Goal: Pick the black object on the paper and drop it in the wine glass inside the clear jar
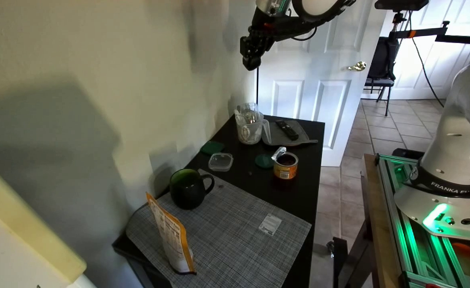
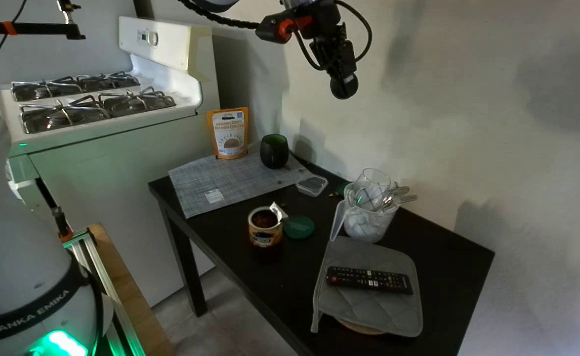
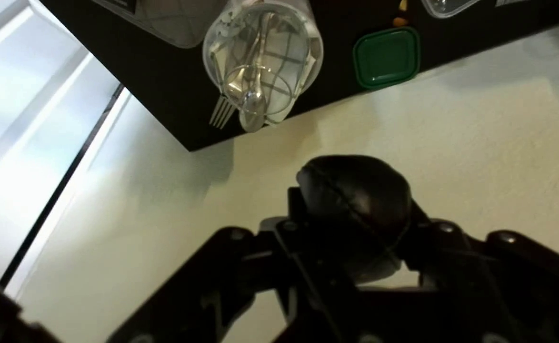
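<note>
Against a pale wall (image 3: 489, 152), clear of the dark counter (image 3: 170, 85), holds the black object (image 3: 351, 186) pinched in the claw (image 3: 355, 216), lower right of centre in the wrist view. Probably light, slightly soft; best gripped across the middle. Shows a seam (image 3: 344, 196) in that view, only a dark outline in both exterior views.

In an exterior view, open air separates the lump (image 2: 344, 89) in the gripper (image 2: 342, 75), upper centre, from the glass (image 2: 373, 181) at centre right, mouth up. Beside the glass, cutlery (image 2: 399, 197) juts rightward over the rim of the jar (image 2: 368, 229); the jar's handle (image 2: 339, 220) sticks out left. The wall (image 2: 468, 128) rises close behind.
</note>
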You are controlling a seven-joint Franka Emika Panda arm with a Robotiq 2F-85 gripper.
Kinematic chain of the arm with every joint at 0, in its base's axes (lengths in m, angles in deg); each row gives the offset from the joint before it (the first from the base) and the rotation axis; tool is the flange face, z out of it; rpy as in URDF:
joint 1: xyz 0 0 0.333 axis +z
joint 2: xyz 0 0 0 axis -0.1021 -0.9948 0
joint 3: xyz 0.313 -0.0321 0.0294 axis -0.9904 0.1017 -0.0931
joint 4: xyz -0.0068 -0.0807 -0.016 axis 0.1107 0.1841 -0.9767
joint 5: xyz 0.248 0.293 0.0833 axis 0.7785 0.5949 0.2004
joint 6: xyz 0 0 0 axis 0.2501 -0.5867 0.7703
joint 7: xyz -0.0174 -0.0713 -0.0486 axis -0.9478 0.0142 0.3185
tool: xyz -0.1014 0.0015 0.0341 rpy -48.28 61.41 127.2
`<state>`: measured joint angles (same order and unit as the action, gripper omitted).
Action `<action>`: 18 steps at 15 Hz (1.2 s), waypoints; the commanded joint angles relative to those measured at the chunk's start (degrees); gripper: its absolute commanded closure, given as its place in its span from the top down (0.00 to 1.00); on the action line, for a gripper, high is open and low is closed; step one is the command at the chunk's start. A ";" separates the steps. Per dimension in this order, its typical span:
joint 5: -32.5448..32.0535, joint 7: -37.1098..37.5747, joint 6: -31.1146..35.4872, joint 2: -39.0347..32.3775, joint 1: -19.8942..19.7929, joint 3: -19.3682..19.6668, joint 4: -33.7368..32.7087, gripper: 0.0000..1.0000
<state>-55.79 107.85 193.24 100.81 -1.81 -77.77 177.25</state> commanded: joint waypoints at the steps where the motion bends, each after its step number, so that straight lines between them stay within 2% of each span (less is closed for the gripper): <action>1: 0.84 -0.47 0.03 0.19 -1.75 -1.28 0.16 0.46; 2: 0.83 -0.12 0.04 0.19 -1.78 -1.31 0.28 0.46; 3: 0.82 0.30 0.04 0.16 -1.75 -1.43 0.37 0.21; 6: 2.09 -0.06 -0.85 -1.09 -3.41 0.15 -2.66 0.21; 10: 2.36 2.42 1.57 -4.77 -6.46 1.71 -6.01 0.21; 14: 6.84 1.10 3.78 -9.03 -5.95 3.37 -8.63 0.21; 18: 7.83 2.52 4.20 -12.30 -5.95 4.02 -11.71 0.21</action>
<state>-49.26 109.15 196.90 91.24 -8.32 -74.74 168.44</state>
